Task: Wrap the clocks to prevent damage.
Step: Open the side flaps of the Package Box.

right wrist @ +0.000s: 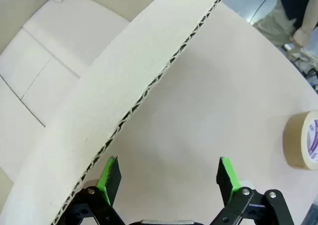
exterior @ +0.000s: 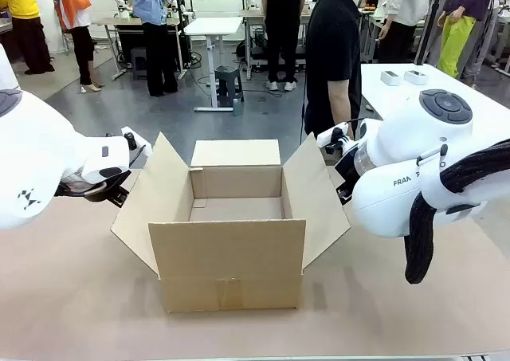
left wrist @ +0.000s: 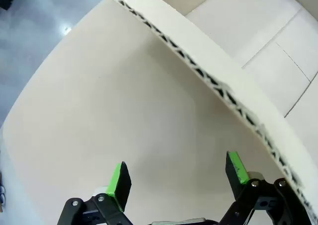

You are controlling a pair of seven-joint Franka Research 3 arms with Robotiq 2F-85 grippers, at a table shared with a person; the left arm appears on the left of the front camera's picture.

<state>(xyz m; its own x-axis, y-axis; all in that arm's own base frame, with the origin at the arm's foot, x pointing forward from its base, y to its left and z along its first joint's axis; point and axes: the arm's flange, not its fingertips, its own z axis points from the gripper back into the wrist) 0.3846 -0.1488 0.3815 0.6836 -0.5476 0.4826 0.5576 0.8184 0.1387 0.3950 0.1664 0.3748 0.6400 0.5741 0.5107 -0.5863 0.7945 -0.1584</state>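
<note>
Front view: cardboard box (exterior: 227, 257) open at table's (exterior: 72, 313) middle.
Grippers: left gripper (left wrist: 176, 165) and right gripper (right wrist: 168, 161) wide, empty.
Risk: either snags a flap (right wrist: 124, 86), dragging box.

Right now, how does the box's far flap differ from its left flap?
The far flap stands nearly upright; the left flap leans outward. The left flap has the open left tool just outside it; the far flap has no tool close by. Both are plain brown cardboard, folded open.

A lab hall: grey floor (exterior: 143, 114), rows of white worktables (exterior: 213, 25), people (exterior: 159, 34) standing about.
</note>
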